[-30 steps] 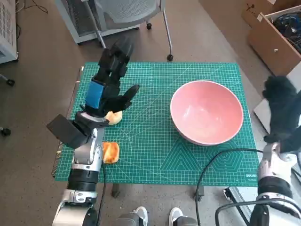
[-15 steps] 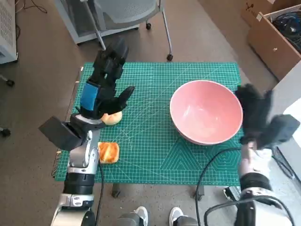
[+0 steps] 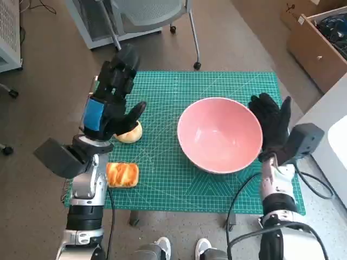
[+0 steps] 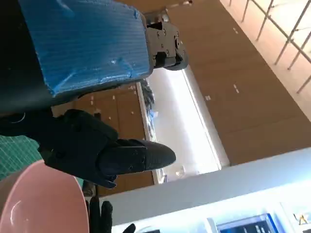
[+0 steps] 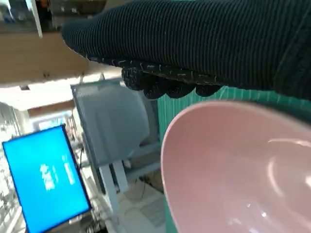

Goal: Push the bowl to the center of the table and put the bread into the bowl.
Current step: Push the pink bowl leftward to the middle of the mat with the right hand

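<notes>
Bread lies under and behind the left hand — the bowl is flanked by the right hand.

On the left of the green cutting mat (image 3: 162,184), the left hand (image 3: 111,100) is raised with its fingers spread and nothing held; a round bun (image 3: 130,132) is seen just below its thumb, and a longer bread roll (image 3: 122,174) lies nearer the robot beside the left forearm, its long axis running across the mat. Both pieces are closer to the left hand than to the right. The pink bowl (image 3: 219,135) sits a little right of the mat's middle, well apart from the bread. Against its right rim the gloved right hand (image 3: 271,122) is held flat, fingers apart, gripping nothing — contact appears likely.
</notes>
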Controlling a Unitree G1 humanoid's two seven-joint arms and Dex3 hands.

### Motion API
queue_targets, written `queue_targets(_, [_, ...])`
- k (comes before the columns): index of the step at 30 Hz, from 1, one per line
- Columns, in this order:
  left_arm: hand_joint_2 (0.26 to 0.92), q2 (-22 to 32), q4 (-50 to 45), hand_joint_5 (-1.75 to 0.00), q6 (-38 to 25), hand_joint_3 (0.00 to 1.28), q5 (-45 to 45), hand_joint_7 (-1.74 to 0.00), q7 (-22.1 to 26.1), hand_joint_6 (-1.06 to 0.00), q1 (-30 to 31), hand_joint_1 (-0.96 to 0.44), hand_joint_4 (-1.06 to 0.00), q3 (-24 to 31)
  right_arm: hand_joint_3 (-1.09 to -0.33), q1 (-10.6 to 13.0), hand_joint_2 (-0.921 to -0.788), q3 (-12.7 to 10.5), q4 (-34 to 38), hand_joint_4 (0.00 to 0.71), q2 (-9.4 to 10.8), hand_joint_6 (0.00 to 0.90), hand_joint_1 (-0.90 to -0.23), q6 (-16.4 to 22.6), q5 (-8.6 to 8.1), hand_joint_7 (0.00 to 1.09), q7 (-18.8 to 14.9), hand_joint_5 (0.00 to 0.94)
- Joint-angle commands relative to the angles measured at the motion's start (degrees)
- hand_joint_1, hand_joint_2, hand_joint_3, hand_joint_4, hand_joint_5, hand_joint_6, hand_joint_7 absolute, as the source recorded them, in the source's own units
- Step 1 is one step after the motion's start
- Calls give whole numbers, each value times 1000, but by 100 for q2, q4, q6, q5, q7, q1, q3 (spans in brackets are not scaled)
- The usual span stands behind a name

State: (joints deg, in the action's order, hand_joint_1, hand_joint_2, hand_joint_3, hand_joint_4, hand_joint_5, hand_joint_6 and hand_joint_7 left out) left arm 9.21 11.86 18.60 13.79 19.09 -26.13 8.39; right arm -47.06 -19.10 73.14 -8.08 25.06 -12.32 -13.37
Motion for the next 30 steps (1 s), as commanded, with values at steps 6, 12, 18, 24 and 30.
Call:
queue_targets(6, [854,138,-114,-153,107,331,-95,-473,-90,1,183,-450,-17,96,-809,-178,-921,108,81,153,251,136,-596,-128,193,269,34,16])
queue_targets(12, [902,175,-127,-123,147,233,-109,-451,-124,1,250,-460,-23,110,-809,-277,-921,173,75,155,354,133,-593,-139,248,274,0,13])
queue_targets(18, [919,191,-153,-105,145,195,-84,-438,-135,1,305,-466,-27,120,-822,-366,-921,207,67,155,442,121,-579,-195,281,281,13,10])
queue_targets(24, [921,194,-262,-99,78,188,-37,-432,-142,1,358,-460,-28,127,-835,-448,-921,240,87,156,514,120,-557,-287,322,297,60,8])
queue_targets(30, [921,192,-317,-94,40,185,-28,-431,-153,1,384,-457,-29,124,-843,-500,-921,255,90,155,561,113,-548,-348,376,309,69,5])
